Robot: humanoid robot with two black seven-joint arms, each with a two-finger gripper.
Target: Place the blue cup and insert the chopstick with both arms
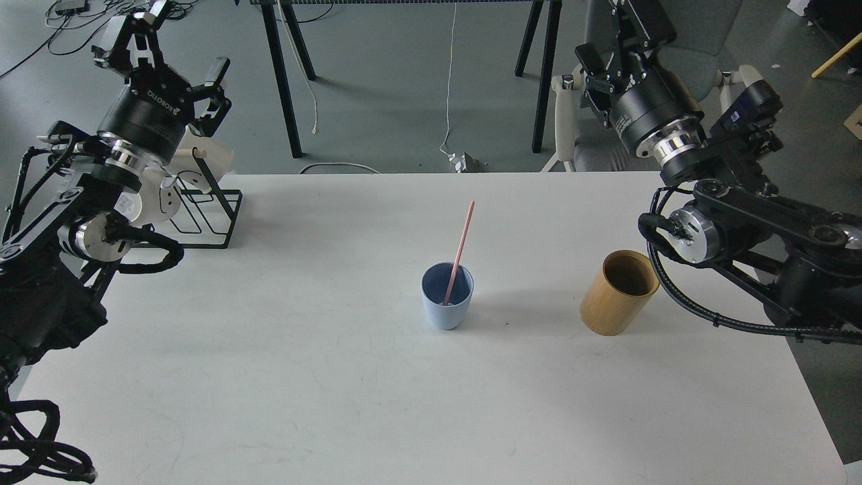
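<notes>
On the white table (269,377), near its middle, we see the blue cup (446,303) standing upright with the pink chopstick (460,249) inside it. The stick's lower end rests at the bottom of the cup, and its upper part leans over the far rim, tilted slightly to the right. To the right of the cup, well apart from it, a tan bamboo cylinder (616,296) stands open-mouthed, leaning a little to the right in this view. At the table's far left corner sits a black wire rack (212,212) with white pieces behind it.

Our left gripper (172,50) is raised above the far left corner of the table, over the rack, with its fingers spread wide and nothing between them. Our right gripper (616,34) is lifted beyond the table's far right edge, pointing away from us. It is dark and seen from behind, so we cannot tell how far its fingers stand apart. Neither gripper touches the cup or the stick; both are well away from them.
</notes>
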